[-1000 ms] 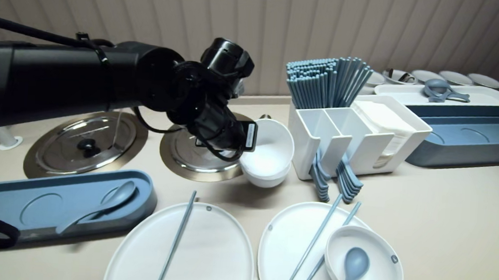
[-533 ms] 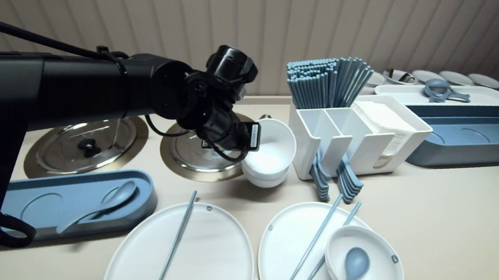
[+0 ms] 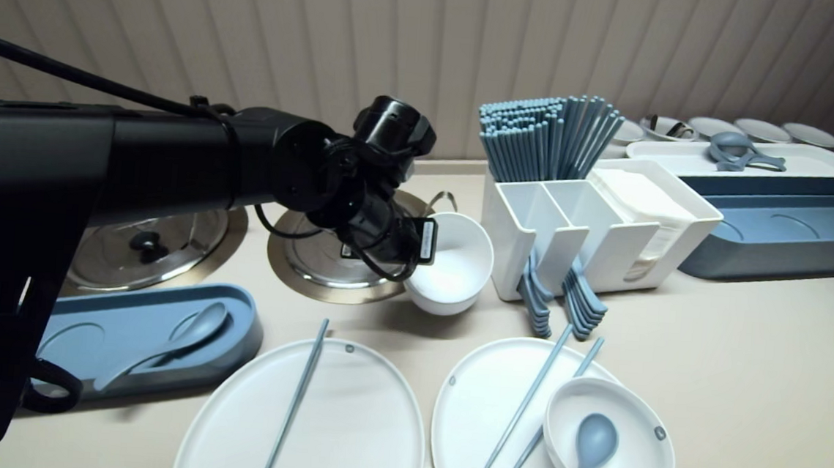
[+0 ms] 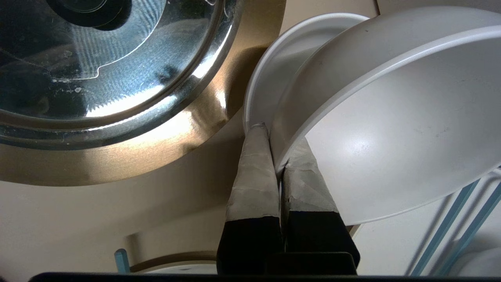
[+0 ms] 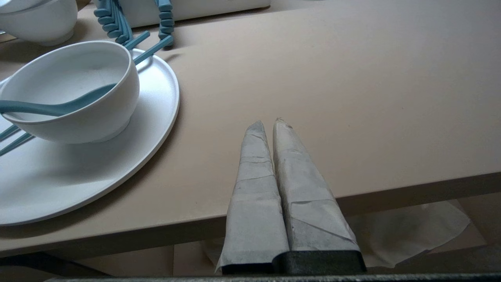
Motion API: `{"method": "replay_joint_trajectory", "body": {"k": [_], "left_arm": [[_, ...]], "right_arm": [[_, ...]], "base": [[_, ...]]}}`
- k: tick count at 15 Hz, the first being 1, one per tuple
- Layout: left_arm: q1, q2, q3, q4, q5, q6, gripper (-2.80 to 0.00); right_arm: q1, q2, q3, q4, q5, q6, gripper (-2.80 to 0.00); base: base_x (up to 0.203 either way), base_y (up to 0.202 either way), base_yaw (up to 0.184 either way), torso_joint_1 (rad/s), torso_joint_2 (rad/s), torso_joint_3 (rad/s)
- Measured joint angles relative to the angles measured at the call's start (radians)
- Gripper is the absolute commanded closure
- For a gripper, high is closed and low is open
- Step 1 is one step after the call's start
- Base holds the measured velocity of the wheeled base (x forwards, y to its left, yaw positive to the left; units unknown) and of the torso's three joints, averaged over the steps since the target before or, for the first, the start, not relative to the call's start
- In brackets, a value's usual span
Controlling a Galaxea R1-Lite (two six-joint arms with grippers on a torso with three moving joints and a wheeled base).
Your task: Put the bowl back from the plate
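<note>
Lower bowl point(image 4: 289, 58), mostly behind the held bowl point(image 4: 391, 129)

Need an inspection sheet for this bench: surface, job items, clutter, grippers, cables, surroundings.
Surface: beige counter, two steel lids set in it.
Job's things: white bowl, tilted, beside the right-hand lid; another white rim shows under it in the left wrist view.
Clutter: two plates, one with a single chopstick, the other with chopsticks and a bowl with spoon; caddy of chopsticks and spoons; blue trays.
Grippers: left gripper shut on the white bowl's rim; right gripper shut, holding nothing, at the counter's near edge.
Cables: black cable along the left arm.
Surroundings: ribbed wall; paper below the counter edge.
</note>
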Motion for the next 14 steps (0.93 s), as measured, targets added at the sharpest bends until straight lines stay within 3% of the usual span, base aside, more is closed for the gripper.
{"method": "replay_joint_trajectory", "body": {"k": [1, 2, 14], "left_arm": [[0.000, 0.000, 0.000, 0.000, 0.000, 0.000, 0.00], [0.000, -0.001, 0.000, 0.000, -0.001, -0.002, -2.80], [-0.002, -0.055, 0.001, -0.016, 0.000, -0.007, -2.80]], "right_arm": [[0.000, 0.000, 0.000, 0.000, 0.000, 0.000, 0.00], [0.000, 0.000, 0.000, 0.000, 0.000, 0.000, 0.00], [0.000, 0.000, 0.000, 0.000, 0.000, 0.000, 0.00]], "base": [[0.000, 0.000, 0.000, 0.000, 0.00, 0.000], [0.000, 0.000, 0.000, 0.000, 0.00, 0.000], [0.000, 0.000, 0.000, 0.000, 0.00, 0.000]]}}
